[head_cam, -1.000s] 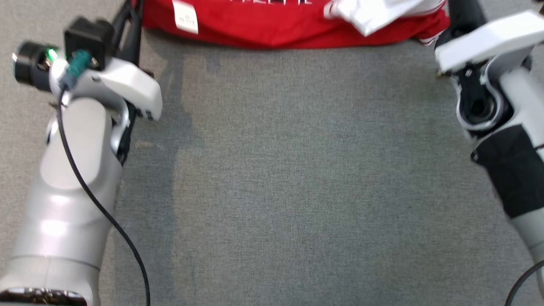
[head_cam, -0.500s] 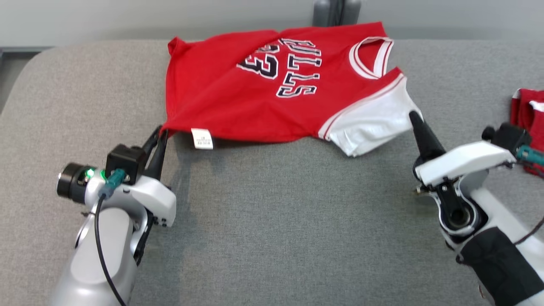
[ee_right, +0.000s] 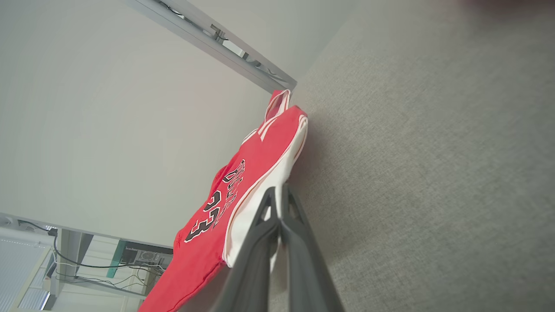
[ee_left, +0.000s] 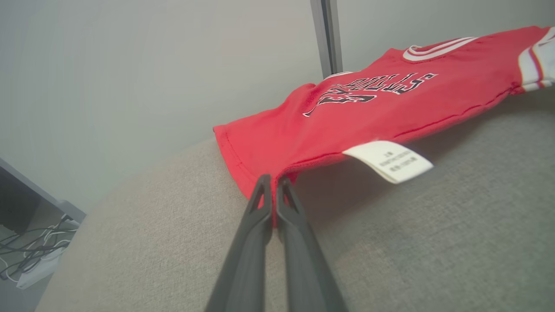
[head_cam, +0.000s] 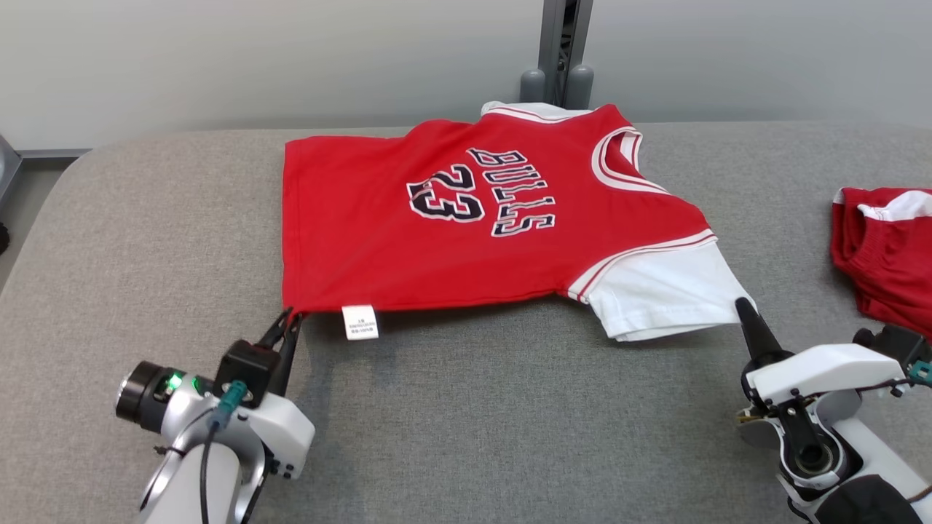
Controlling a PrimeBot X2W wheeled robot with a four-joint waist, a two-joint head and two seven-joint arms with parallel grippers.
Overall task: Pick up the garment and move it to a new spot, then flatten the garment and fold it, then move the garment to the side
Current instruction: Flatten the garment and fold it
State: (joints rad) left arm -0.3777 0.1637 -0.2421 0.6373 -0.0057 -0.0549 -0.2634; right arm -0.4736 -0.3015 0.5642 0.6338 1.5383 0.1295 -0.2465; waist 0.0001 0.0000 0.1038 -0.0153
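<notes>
Currently left gripper pinches jersey hem corner; right gripper pinches sleeve.

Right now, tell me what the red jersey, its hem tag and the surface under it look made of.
Red jersey: soft matte knit fabric, probably polyester; it drapes limply, without shine.
Hem tag: thin white woven or printed label, bending freely.
Grey surface: coarse woven upholstery cloth, matte, with visible flecked weave.

Left pincer pinches the red jersey's corner.
</notes>
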